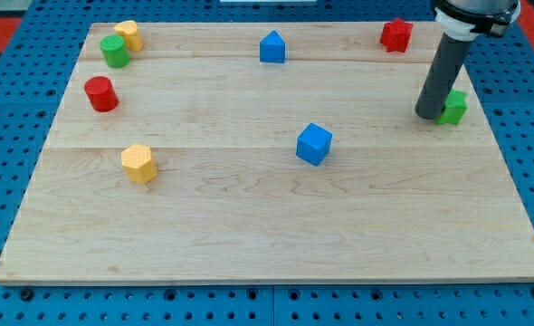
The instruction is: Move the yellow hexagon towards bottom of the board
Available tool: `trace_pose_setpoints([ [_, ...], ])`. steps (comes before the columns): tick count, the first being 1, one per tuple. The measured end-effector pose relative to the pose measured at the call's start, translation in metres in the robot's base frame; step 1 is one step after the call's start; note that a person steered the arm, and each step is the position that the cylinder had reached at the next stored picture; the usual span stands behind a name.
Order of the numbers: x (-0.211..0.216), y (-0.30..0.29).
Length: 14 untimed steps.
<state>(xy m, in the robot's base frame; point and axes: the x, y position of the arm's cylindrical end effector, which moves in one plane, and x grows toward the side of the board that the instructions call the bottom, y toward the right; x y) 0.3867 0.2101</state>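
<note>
The yellow hexagon [139,164] lies on the wooden board [267,226] at the view's left, a little below mid-height. My tip [429,115] rests on the board at the view's right, far from the hexagon. It touches the left side of a green block [453,107], which it partly hides.
A blue cube [314,144] lies near the middle. A blue house-shaped block [272,47] is at the top centre. A red star [395,35] is at the top right. A yellow block [128,34], a green cylinder [115,52] and a red cylinder [100,94] are at the upper left.
</note>
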Motion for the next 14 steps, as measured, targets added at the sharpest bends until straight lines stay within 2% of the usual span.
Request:
trace_pose_setpoints([
  [1,0.0,0.0],
  [2,0.0,-0.043],
  [4,-0.009,-0.159],
  [6,0.01,-0.31],
  [7,0.033,-0.373],
  [9,0.082,-0.371],
  [10,0.086,-0.424],
  [11,0.104,-0.408],
  [12,0.104,-0.327],
  [13,0.112,-0.283],
  [14,0.118,-0.333],
])
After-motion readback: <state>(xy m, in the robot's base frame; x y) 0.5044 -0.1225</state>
